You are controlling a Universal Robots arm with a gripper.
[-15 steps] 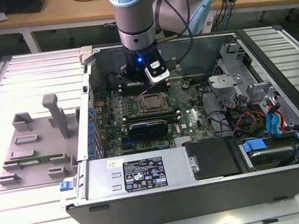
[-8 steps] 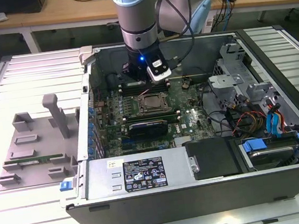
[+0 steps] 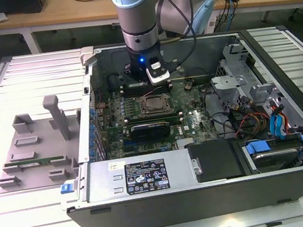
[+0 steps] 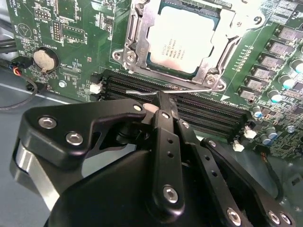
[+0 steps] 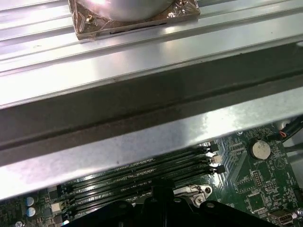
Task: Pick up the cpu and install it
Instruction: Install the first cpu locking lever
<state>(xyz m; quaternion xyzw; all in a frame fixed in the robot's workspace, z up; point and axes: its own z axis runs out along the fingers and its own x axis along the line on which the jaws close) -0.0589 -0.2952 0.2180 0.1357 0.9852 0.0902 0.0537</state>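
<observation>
The cpu [image 4: 184,42], a flat square with a shiny silver top, lies in the motherboard socket with the metal socket frame [image 4: 135,45] around it. In the exterior view the socket [image 3: 153,105] sits mid-board inside the open computer case, and the arm's wrist [image 3: 144,64] hangs just behind it. My gripper [image 4: 162,98] is shut, its black fingers [image 4: 161,137] pressed together with nothing between them. Their tip stands at the thin silver socket lever [image 4: 194,89] that runs along the socket's side, over the black memory slots [image 4: 203,111]. I cannot tell whether it touches the lever.
A coin battery [image 4: 42,58] and connectors lie beside the slots. The case wall [image 5: 142,137] rises close by the wrist. A power supply [image 3: 142,175] and cabled drive cage [image 3: 262,116] fill the case's front and the exterior view's right. A grey fixture tray [image 3: 33,144] lies on the exterior view's left.
</observation>
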